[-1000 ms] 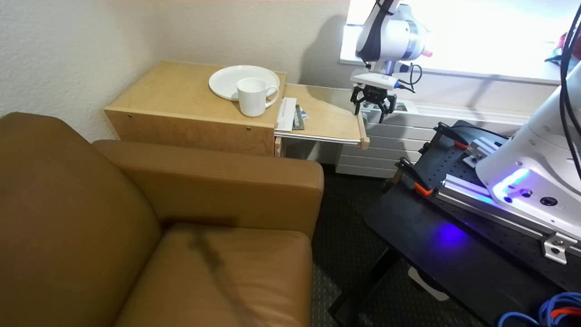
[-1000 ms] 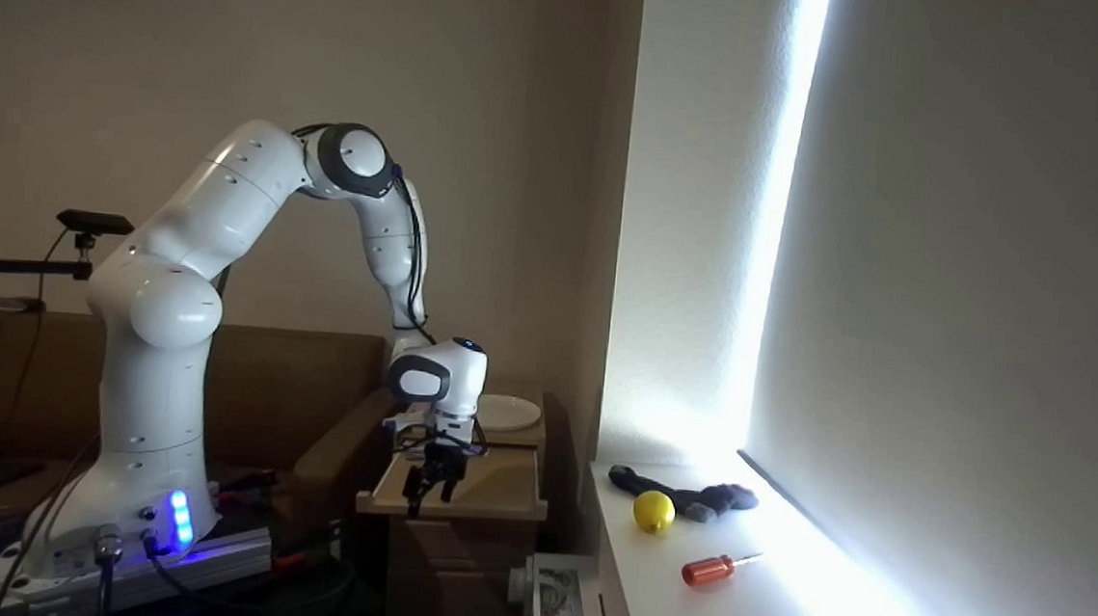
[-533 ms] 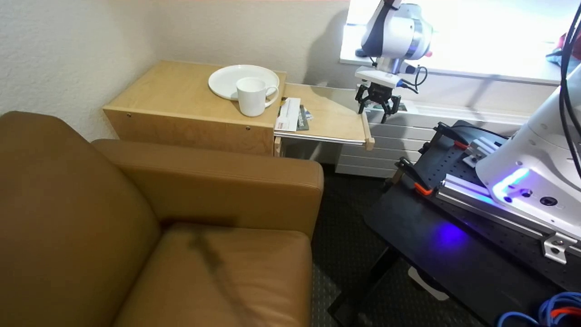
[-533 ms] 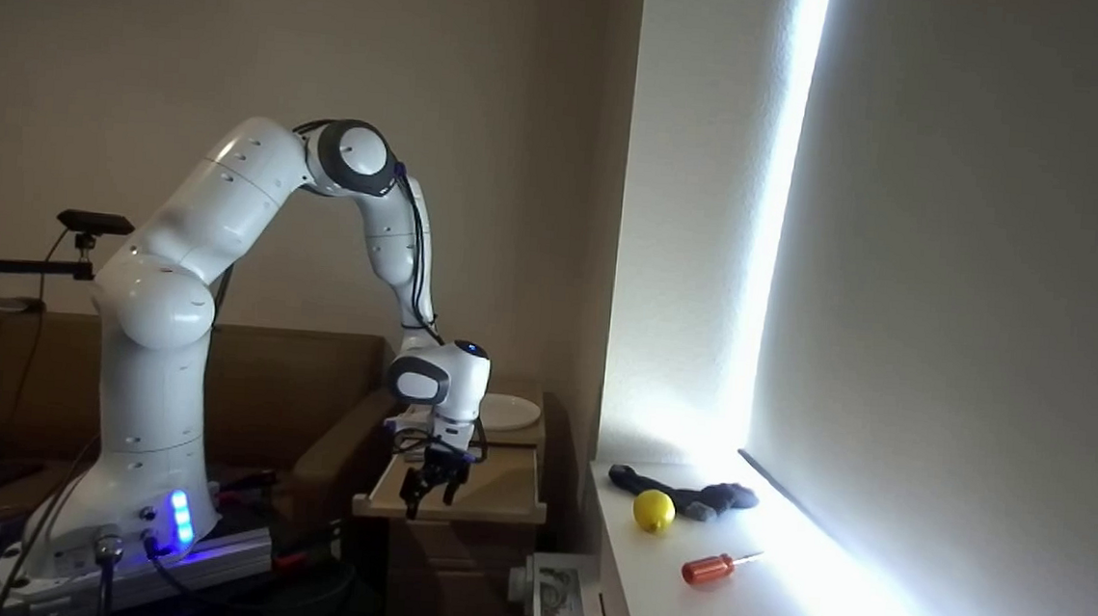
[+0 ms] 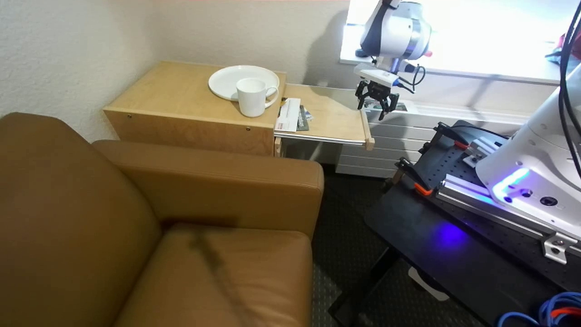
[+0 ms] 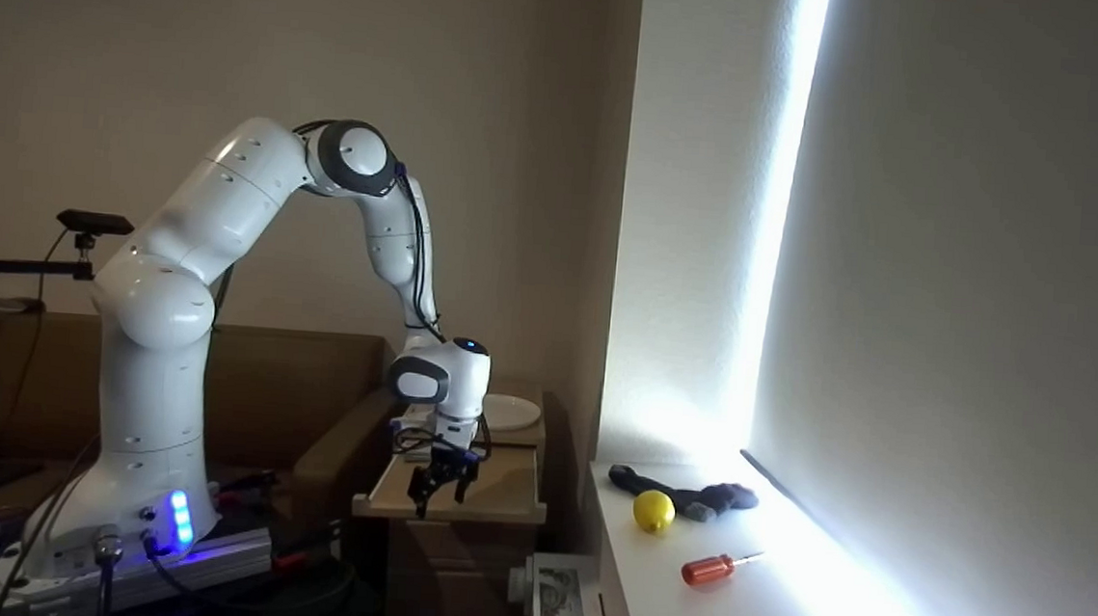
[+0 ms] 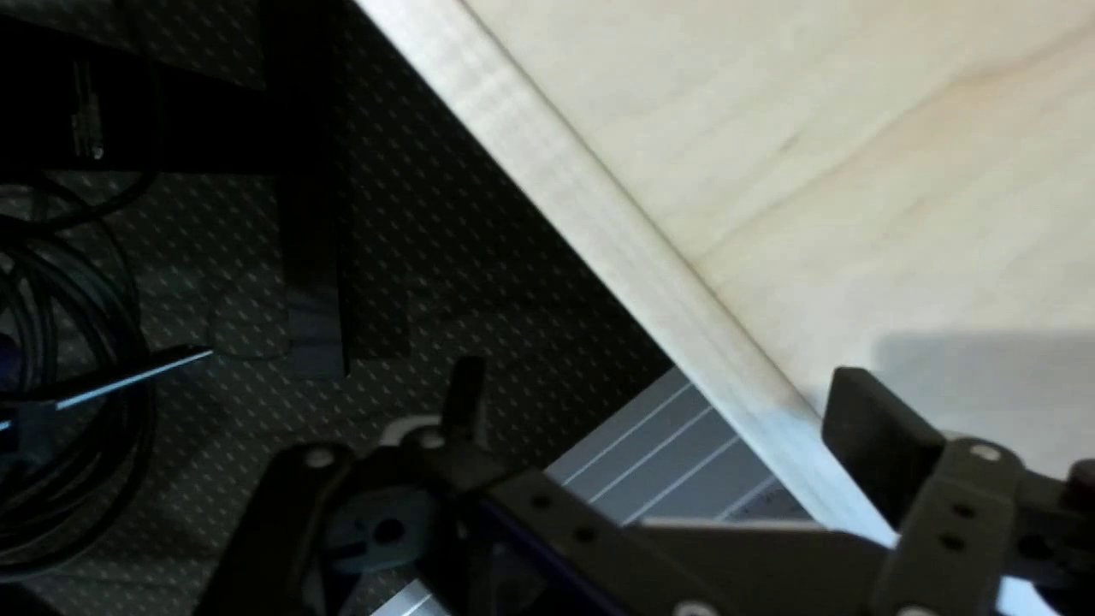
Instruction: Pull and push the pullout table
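Observation:
The pullout table (image 5: 338, 113) is a thin light-tan board slid far out from under the top slab of the wooden cabinet (image 5: 181, 91). It also shows in an exterior view (image 6: 497, 498) and fills the upper right of the wrist view (image 7: 855, 171), with its raised front lip running diagonally. My gripper (image 5: 371, 113) is open and tilted at the lip's far part. In the wrist view the gripper (image 7: 665, 393) has one finger over the board, just inside the lip, and the other beyond it over the floor. Whether the inner finger touches the lip, I cannot tell.
A white paper (image 5: 288, 114) and a dark card lie on the board near the cabinet. A white mug (image 5: 252, 97) and a white plate (image 5: 227, 81) stand on the cabinet. The leather armchair (image 5: 218, 181) and black robot table (image 5: 408, 236) flank the board. A radiator (image 5: 395, 141) is behind.
The board has come slightly further out, its lip moving right with the gripper, and more of the paper and card shows. In the last half second the gripper has tilted; the board stayed.

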Robot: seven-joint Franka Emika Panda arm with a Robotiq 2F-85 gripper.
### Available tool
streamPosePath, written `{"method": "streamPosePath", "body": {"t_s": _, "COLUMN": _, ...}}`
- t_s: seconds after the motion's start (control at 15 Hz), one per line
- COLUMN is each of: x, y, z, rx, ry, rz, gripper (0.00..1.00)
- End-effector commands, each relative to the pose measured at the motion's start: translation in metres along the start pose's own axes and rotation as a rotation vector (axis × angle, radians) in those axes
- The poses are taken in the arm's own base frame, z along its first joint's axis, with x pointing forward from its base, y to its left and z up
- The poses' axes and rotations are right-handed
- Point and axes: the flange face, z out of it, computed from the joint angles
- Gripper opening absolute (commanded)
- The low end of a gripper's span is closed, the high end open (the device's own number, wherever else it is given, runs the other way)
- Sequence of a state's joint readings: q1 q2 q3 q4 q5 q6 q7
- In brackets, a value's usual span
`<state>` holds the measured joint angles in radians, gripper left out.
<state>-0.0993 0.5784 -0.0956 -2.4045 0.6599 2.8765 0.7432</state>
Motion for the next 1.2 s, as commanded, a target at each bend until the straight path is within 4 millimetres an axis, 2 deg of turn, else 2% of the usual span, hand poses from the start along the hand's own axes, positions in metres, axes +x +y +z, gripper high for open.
{"method": "streamPosePath", "body": {"t_s": 0.0, "x": 0.028, "y": -0.004, "z": -0.026, "rx": 0.122, "ry": 0.005, "rz": 0.157, "gripper": 1.0}}
{"method": "streamPosePath", "body": {"t_s": 0.2, "x": 0.06, "y": 0.006, "z": -0.042, "rx": 0.187, "ry": -0.017, "rz": 0.326, "gripper": 1.0}}
{"method": "streamPosePath", "body": {"t_s": 0.33, "x": 0.083, "y": 0.023, "z": -0.045, "rx": 0.186, "ry": 0.008, "rz": 0.412, "gripper": 1.0}}
{"method": "streamPosePath", "body": {"t_s": 0.53, "x": 0.108, "y": 0.053, "z": -0.042, "rx": 0.126, "ry": -0.002, "rz": 0.481, "gripper": 1.0}}
{"method": "streamPosePath", "body": {"t_s": 0.67, "x": 0.118, "y": 0.072, "z": -0.036, "rx": 0.077, "ry": -0.032, "rz": 0.492, "gripper": 1.0}}
{"method": "streamPosePath", "body": {"t_s": 0.73, "x": 0.117, "y": 0.056, "z": -0.036, "rx": 0.114, "ry": 0.002, "rz": 0.481, "gripper": 1.0}}
{"method": "streamPosePath", "body": {"t_s": 0.87, "x": 0.124, "y": 0.069, "z": -0.033, "rx": 0.088, "ry": -0.013, "rz": 0.501, "gripper": 1.0}}
{"method": "streamPosePath", "body": {"t_s": 1.0, "x": 0.123, "y": 0.07, "z": -0.033, "rx": 0.085, "ry": -0.014, "rz": 0.5, "gripper": 1.0}}
{"method": "streamPosePath", "body": {"t_s": 1.13, "x": 0.119, "y": 0.063, "z": -0.007, "rx": 0.038, "ry": 0.0, "rz": 0.504, "gripper": 1.0}}
